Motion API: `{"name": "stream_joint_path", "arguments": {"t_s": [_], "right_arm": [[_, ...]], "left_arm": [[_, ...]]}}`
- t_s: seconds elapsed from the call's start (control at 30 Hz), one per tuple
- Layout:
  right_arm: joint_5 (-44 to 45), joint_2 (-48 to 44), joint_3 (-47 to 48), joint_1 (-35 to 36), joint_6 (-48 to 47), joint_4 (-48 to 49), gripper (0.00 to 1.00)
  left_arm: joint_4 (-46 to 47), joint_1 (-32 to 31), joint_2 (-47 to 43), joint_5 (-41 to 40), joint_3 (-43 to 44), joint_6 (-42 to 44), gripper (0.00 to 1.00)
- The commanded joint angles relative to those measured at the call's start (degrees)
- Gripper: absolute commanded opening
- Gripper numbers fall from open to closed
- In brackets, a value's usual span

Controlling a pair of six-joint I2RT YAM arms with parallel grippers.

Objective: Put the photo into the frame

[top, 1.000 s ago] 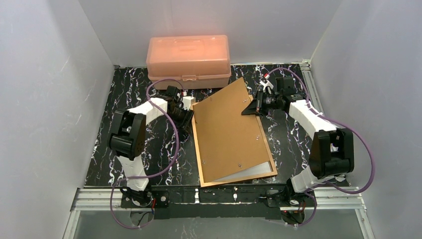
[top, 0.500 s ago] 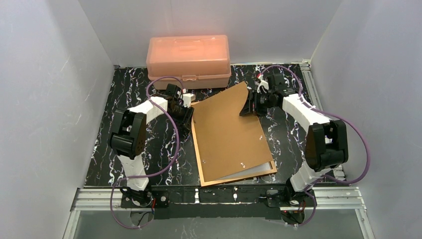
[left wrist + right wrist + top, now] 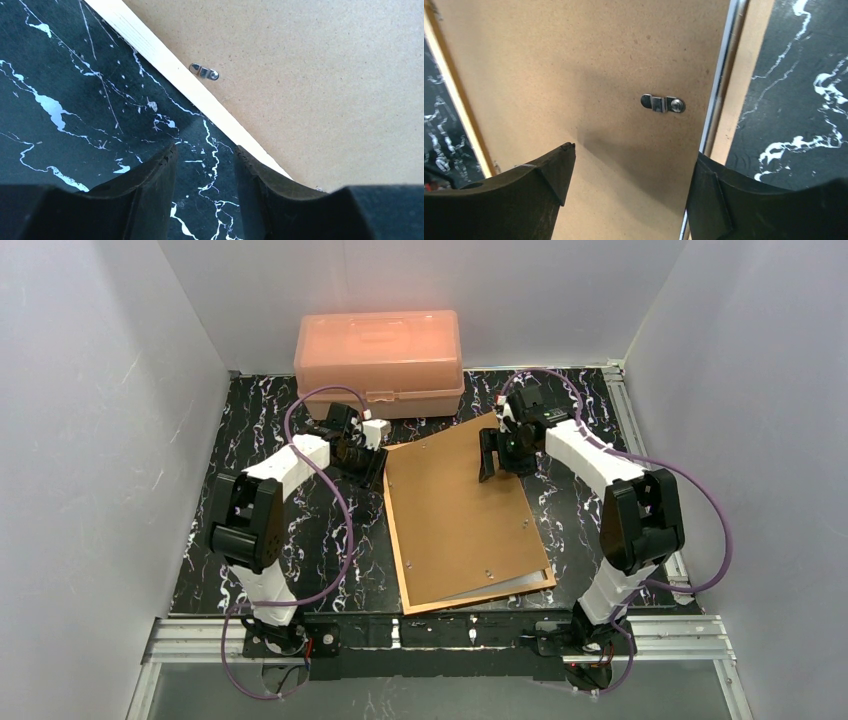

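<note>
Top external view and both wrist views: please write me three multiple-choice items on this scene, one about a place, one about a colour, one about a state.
1. Where does the pink box stand on the table?
A. at the near edge, between the arm bases
B. at the far edge, beyond the frame
C. in the near left corner

2. What colour is the backing board?
A. white
B. blue
C. brown

3. How is the right gripper?
A. open above the backing board, holding nothing
B. shut on the pink box
C. shut on the frame

Key:
1 B, the top view shows it at the far edge.
2 C, every view shows plain brown.
3 A, the right wrist view shows the fingers wide apart over bare board.
</note>
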Motion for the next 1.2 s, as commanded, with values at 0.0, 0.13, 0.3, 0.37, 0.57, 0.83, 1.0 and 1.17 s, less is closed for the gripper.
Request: {"name": "stream_joint_path", "arguments": {"t_s": [0.0,0.13,0.3,0.37,0.57,0.83,1.0,1.17], "right_arm": [[6.7,1.1,3.9,1.6,-1.9,-3.3,0.86],[9.0,2.0,5.2,2.4,-2.2,-4.3,0.94],[10.3,3.0,5.9,2.8,-2.4,-4.7,0.97],[10.4,3.2,6.1,2.9,-2.6,-5.0,0.97],[10.9,3.4,6.0,3.2,-2.6,-5.3,0.99],[10.7,2.1,5.8,3.3,-1.9,-4.5,0.98],[9.4,-1.9,1.0,4.7,2.6,1.3,0.92],[6.8,-6.7,-6.3,8.4,9.1,10.9,0.79]], "left_arm": [[-2.7,0.3,-3.4,1.5,-0.7,0.9,0.43],[-3.3,0.4,-4.1,1.9,-0.7,0.6,0.43],[-4.0,0.5,-5.0,2.4,-0.6,0.6,0.43],[-4.2,0.5,-5.3,2.5,-0.6,0.7,0.43],[-5.0,0.5,-5.5,2.8,-0.3,0.7,0.43],[-5.9,0.7,-5.1,3.1,0.6,0.9,0.42],[-7.0,0.9,-4.6,3.9,1.0,1.9,0.42],[-9.0,2.2,-3.5,6.1,2.7,0.9,0.41]]}}
